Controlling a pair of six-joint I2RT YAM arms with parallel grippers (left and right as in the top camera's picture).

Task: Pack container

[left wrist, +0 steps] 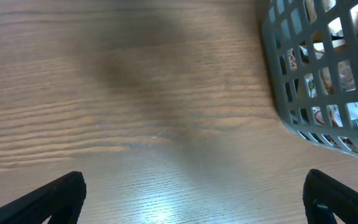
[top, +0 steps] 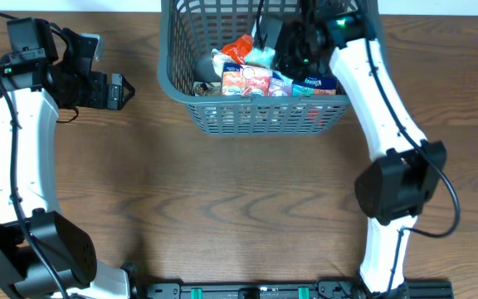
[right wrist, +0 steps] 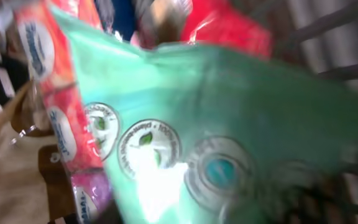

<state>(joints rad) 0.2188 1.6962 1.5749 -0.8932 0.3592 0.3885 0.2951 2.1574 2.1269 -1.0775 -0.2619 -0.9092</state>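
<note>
The container (top: 264,116), a dark grey-blue lattice basket, stands at the table's far middle and holds several snack packages. Its corner shows at the right of the left wrist view (left wrist: 316,74). My right gripper (top: 290,48) is down inside the basket among the packages. A pale green packet (right wrist: 229,112) fills the right wrist view, blurred and pressed close, and hides the fingers. The same packet shows in the overhead view (top: 262,55). My left gripper (top: 121,90) is open and empty over bare wood left of the basket, its fingertips wide apart (left wrist: 194,190).
Inside the basket lie a red-and-white packet (top: 246,81), blue packets (top: 314,85) and an orange one (top: 239,46). A red-pink packet (right wrist: 48,93) lies next to the green one. Basket bars (right wrist: 340,25) are close on the right.
</note>
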